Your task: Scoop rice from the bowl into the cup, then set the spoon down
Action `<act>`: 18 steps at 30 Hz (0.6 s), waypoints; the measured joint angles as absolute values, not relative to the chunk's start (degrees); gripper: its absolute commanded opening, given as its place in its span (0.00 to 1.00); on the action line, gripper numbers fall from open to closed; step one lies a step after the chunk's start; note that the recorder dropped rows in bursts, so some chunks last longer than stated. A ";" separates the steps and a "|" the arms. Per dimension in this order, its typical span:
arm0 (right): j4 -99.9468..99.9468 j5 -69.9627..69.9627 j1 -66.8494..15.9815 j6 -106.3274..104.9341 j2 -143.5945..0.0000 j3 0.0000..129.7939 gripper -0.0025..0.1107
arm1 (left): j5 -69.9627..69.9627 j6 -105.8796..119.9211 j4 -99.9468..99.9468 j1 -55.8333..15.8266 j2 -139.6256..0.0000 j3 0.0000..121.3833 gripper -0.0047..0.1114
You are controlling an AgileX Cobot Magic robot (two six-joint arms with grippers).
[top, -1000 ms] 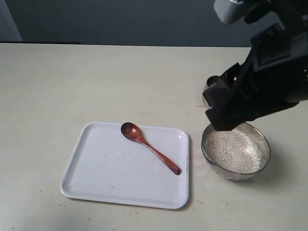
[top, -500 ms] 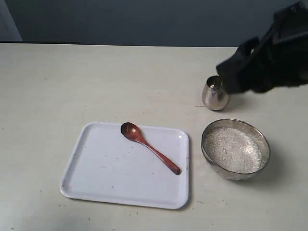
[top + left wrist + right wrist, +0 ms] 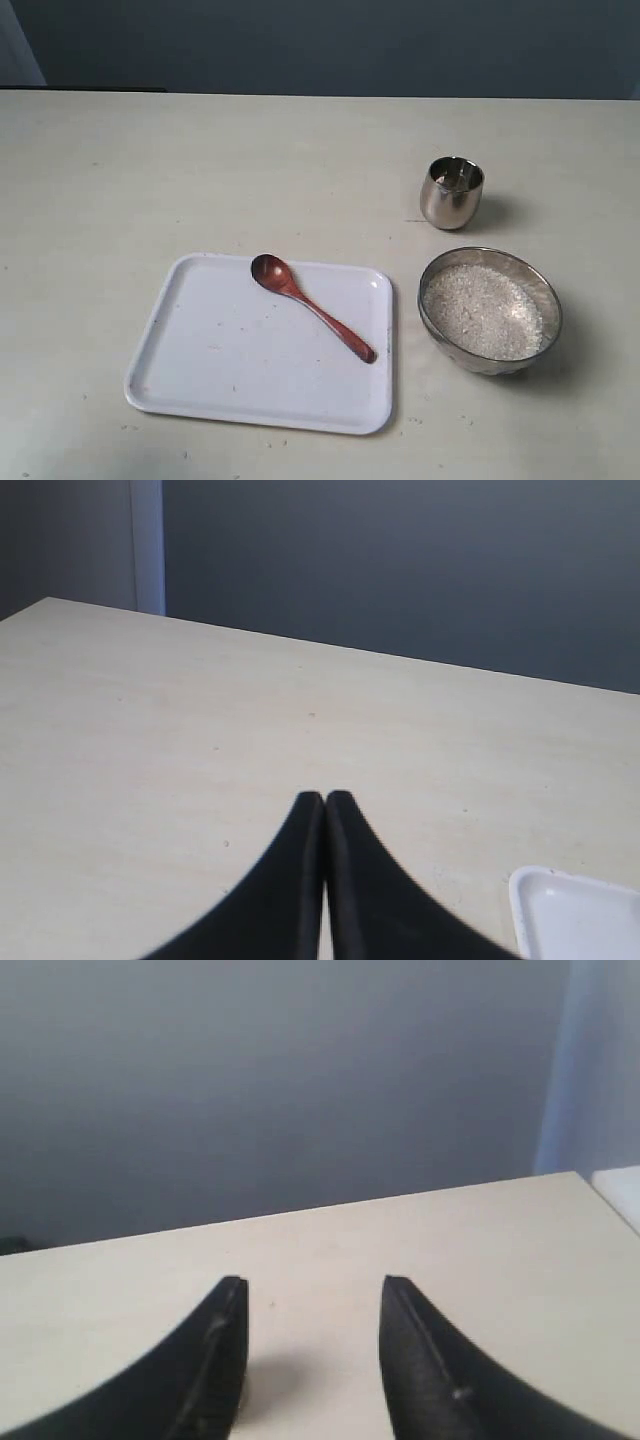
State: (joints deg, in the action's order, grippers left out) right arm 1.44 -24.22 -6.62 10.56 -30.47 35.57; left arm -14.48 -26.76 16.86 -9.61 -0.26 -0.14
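Note:
The dark reddish-brown wooden spoon [image 3: 312, 306] lies diagonally on the white tray [image 3: 200, 370], touched by nothing. To its right stands the wide shiny bowl [image 3: 548, 307] with white rice [image 3: 483, 312] in it. Behind the bowl the small steel cup [image 3: 452, 192] stands upright. Neither arm shows in the exterior view. In the left wrist view my left gripper [image 3: 325, 798] is shut and empty over bare table. The right wrist view has my right gripper [image 3: 312, 1285] open over bare table, nothing between its fingers.
A corner of the white tray [image 3: 580, 915] shows in the left wrist view. The pale table [image 3: 200, 170] ends at a dark wall at the back. A few loose grains lie around the tray's front edge.
The right arm has pulled back from above the bowl and cup, up and to the right, and has left the exterior view. Spoon, bowl and cup have not moved.

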 measured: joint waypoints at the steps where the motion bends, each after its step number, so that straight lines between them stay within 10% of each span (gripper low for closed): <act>1: 1.28 -24.22 -5.35 10.42 -27.73 33.83 0.39 | -14.48 -26.76 16.86 -9.61 -0.26 -0.14 0.04; 18: -1.58 -17.43 6.33 9.91 -0.38 8.97 0.39 | -14.48 -26.76 16.86 -9.61 -0.26 -0.14 0.04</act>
State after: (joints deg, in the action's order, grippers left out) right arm -1.58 -17.43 6.33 9.91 -0.38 8.97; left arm -14.48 -26.76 16.86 -9.61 -0.26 -0.14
